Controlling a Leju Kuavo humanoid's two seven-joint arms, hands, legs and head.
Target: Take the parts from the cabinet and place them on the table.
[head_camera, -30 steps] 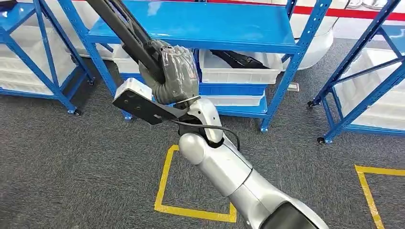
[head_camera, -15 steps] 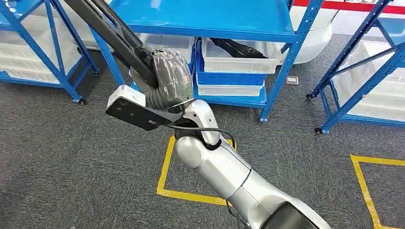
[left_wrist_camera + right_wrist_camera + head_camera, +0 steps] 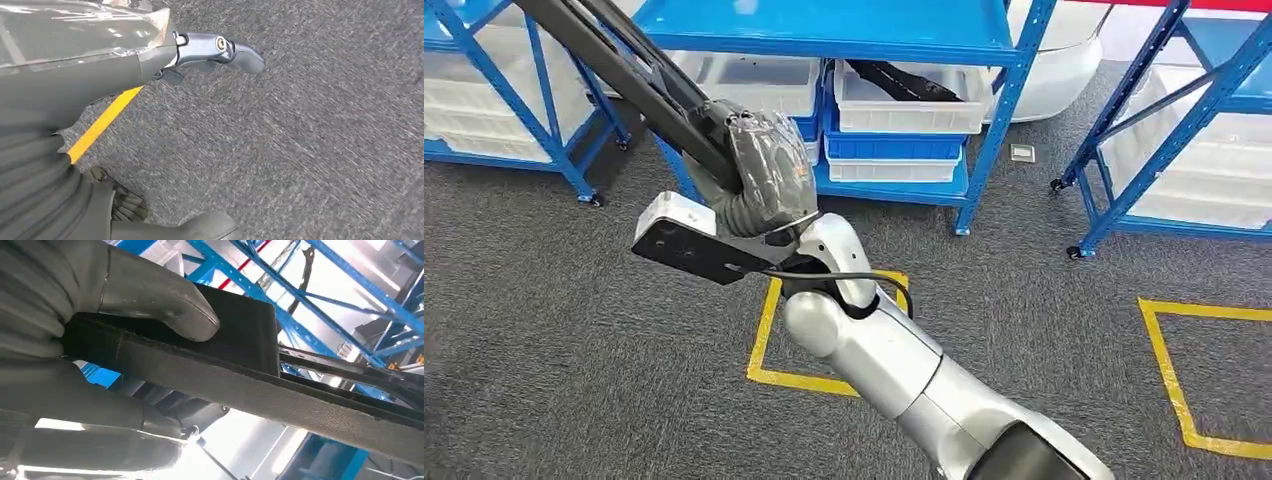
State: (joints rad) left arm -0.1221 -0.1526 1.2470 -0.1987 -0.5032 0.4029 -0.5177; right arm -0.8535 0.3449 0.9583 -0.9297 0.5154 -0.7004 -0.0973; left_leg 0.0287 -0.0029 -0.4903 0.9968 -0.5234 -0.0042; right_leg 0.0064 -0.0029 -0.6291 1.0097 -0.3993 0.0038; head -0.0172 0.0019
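— Right hand [image 3: 764, 170] grips what?
— It is clenched around the long black part [image 3: 614, 55], held up in front of the blue cabinet [image 3: 824, 30]. Left hand [image 3: 215, 50] hangs low, holding nothing.
— Which step?
— Carrying, I think. Next it must turn toward the table and lay the part down.

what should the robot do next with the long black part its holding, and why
Probably carry on turning away from the blue rack toward the table, keeping the grip firm. The right hand grips the long black part, which is out of the white bins and slants up across the rack front. No table is in view, so there's nowhere to set it down.
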